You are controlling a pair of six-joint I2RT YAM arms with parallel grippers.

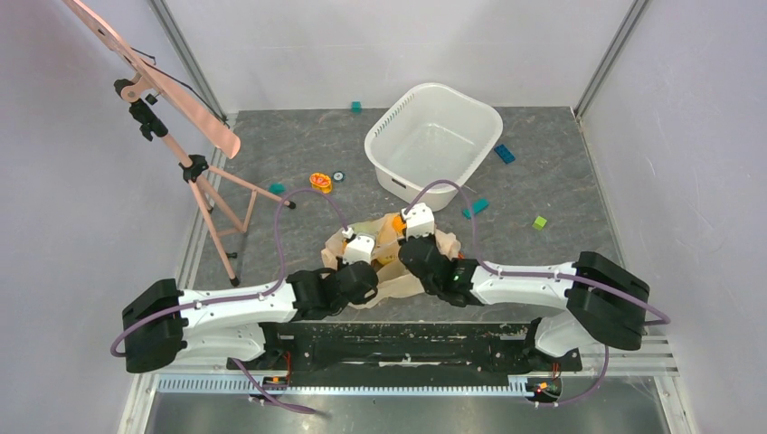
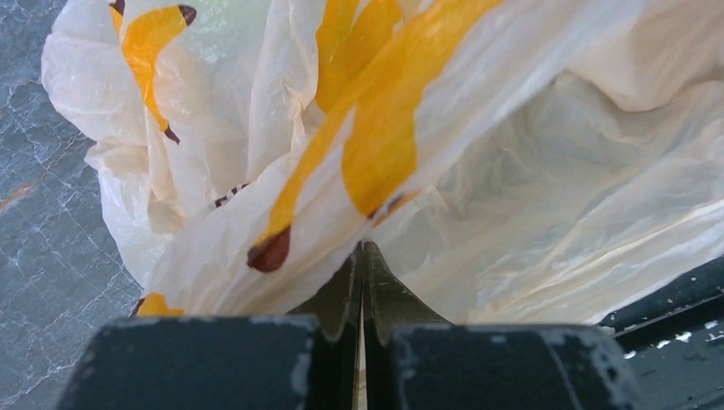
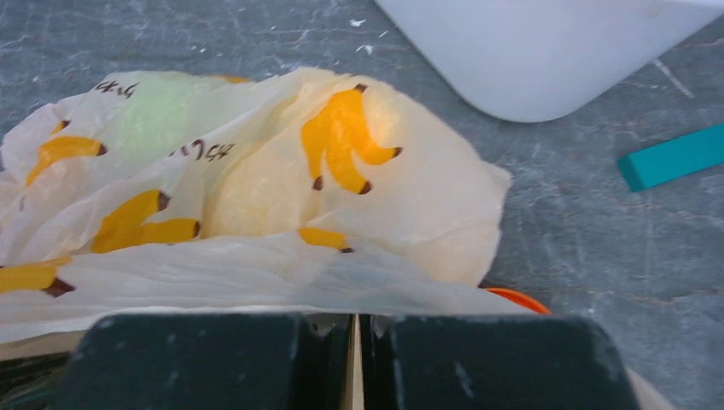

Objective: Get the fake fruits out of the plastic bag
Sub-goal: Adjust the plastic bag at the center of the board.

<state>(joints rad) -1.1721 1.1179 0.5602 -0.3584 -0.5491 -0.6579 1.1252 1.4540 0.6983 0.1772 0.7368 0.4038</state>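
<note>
A crinkly peach banana-printed plastic bag [image 3: 256, 196] lies bunched on the grey bench [image 1: 298, 154], its film pinched by both the left jaws and the right jaws.

Small dark lettering [image 3: 205, 150] on the plastic bag [image 3: 410, 205], beyond the right fingers [image 3: 213, 363], leftward; too unclear to read.

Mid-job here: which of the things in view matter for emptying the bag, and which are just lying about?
For the job:
- bag, printed with bananas
- green fruit, showing dimly through the bag; the other fruits cannot be made out

Lying about:
- white tub
- teal block
- blue block
- green block
- orange flower disc
- tripod
</note>
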